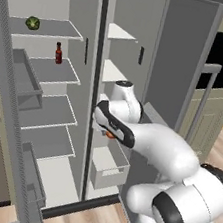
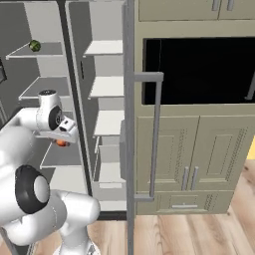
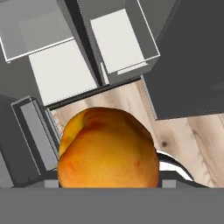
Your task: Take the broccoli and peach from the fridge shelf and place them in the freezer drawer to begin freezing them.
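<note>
The orange, red-tinted peach (image 3: 108, 148) sits large in the hand view, and my gripper (image 1: 108, 132) is shut on it. Its fingers are just visible at either side of the fruit. In the base views the peach (image 1: 110, 135) (image 2: 62, 143) hangs in mid-air in front of the fridge near the divider, not yet over the open freezer drawer (image 1: 109, 170) (image 3: 124, 39). The dark-green broccoli (image 1: 32, 22) (image 2: 34, 46) lies on the top fridge shelf (image 1: 57, 28) at the left, far from the gripper.
A slim red sauce bottle (image 1: 58, 53) stands on the second shelf. Grey door bins (image 1: 25, 84) hang on the open left door. The right fridge door with its long handle (image 2: 154, 134) stands beside the arm. Wooden floor (image 3: 192, 135) lies below.
</note>
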Robot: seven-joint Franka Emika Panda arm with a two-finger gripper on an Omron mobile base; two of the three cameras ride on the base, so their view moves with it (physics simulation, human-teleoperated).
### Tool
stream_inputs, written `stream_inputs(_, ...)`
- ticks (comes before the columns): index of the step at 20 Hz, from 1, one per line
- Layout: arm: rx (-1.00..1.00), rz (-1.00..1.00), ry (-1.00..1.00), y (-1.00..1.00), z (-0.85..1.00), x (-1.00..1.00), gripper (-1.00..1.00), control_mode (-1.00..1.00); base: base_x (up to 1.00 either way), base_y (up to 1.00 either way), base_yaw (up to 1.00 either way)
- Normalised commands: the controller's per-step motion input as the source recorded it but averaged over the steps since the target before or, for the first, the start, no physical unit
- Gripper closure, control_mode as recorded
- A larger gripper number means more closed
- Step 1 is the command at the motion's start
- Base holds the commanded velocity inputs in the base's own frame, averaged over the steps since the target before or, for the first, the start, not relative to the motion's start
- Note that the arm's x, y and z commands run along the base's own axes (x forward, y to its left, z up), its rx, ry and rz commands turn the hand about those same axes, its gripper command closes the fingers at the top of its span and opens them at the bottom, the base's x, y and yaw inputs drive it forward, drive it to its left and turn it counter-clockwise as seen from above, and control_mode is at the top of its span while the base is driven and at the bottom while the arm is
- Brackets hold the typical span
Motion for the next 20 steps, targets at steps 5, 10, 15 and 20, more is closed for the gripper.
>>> stream_inputs(5, 0.01, 0.0, 0.03, -0.27, -0.63, 0.4, 1.0, -1.0, 0.0, 0.0, 0.0)
stream_inputs(10, 0.0, 0.0, 0.05, -0.24, -0.46, 0.12, 1.0, -1.0, 0.0, 0.0, 0.0)
stream_inputs(15, 0.03, 0.0, 0.08, -0.25, -0.5, 0.4, 1.0, -1.0, 0.0, 0.0, 0.0)
stream_inputs(20, 0.03, 0.0, 0.01, -0.2, -0.53, 0.35, 1.0, -1.0, 0.0, 0.0, 0.0)
